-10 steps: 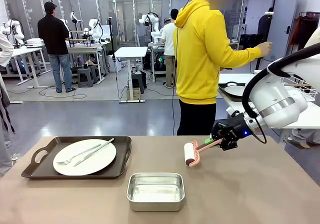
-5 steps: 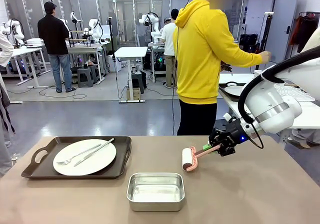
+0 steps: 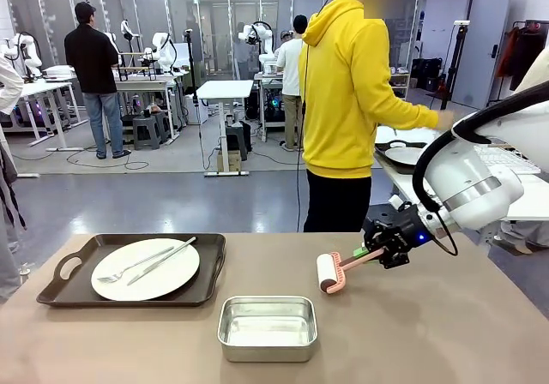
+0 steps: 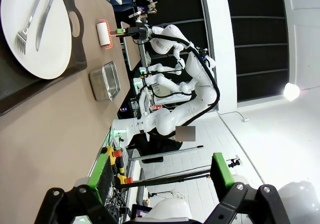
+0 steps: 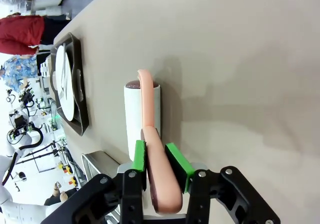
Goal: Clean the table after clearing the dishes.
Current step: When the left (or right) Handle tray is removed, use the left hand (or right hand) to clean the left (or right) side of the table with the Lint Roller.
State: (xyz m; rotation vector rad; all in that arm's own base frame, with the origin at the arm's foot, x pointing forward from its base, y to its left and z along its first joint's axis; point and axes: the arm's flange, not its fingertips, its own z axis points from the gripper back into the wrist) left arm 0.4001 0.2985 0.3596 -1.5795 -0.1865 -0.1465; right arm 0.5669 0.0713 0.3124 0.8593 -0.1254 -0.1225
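Note:
On the brown table point(image 3: 446, 333) a white plate point(image 3: 145, 269) with a fork and knife lies in a dark tray point(image 3: 64, 291) at the left. A second plate on a dark tray point(image 3: 401, 154) rests on the white side table at the right, by the hand of a person in a yellow hoodie. My right gripper point(image 3: 367, 252) is shut on the pink handle of a lint roller point(image 3: 328, 273), whose white roll lies on the tabletop. In the right wrist view the green pads point(image 5: 139, 156) clamp that handle point(image 5: 159, 179), with the roll point(image 5: 137, 116) ahead. My left gripper point(image 4: 160, 171) hangs open, well away from the plate point(image 4: 35, 29).
A small steel pan point(image 3: 267, 327) stands near the table's front edge, between the tray and the roller. The person stands at the far edge, turned toward the side table point(image 3: 532, 200). Bare tabletop spreads to the right of and in front of the roller.
The roller slid a little to the left, then back right, and now sits lower on the tabletop. The person's arm dropped toward the side table. The left gripper stays open.

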